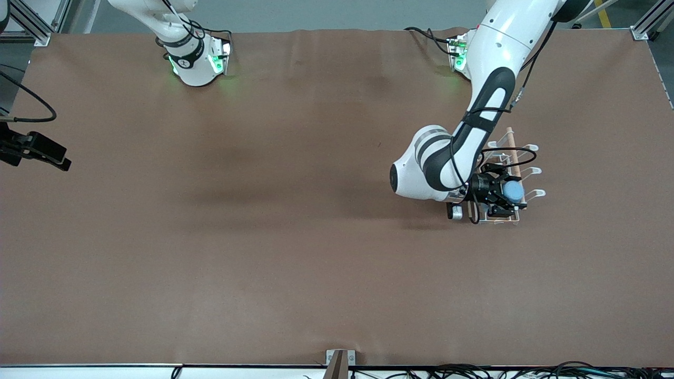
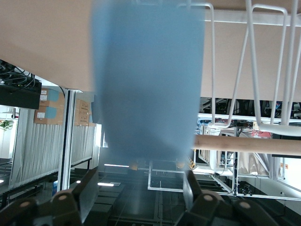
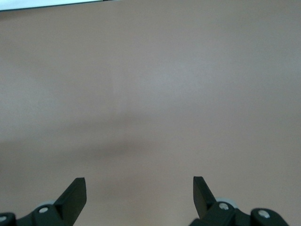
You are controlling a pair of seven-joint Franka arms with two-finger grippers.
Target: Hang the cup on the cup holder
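The light blue cup point(image 1: 514, 190) is upside down between the fingertips of my left gripper point(image 1: 504, 196), over the end of the cup holder nearer the front camera. The cup holder point(image 1: 512, 152) is a white wire rack with a wooden rod on top, standing toward the left arm's end of the table. In the left wrist view the cup point(image 2: 148, 80) fills the middle, its narrow end at my left gripper point(image 2: 141, 178), with the rack's wire prongs point(image 2: 263, 70) and rod point(image 2: 254, 145) beside it. My right gripper point(image 3: 139, 188) is open and empty over bare table.
The brown table mat point(image 1: 263, 210) is bare apart from the rack. My right gripper is held above the table at the right arm's end. Cables run along the table edge nearest the front camera.
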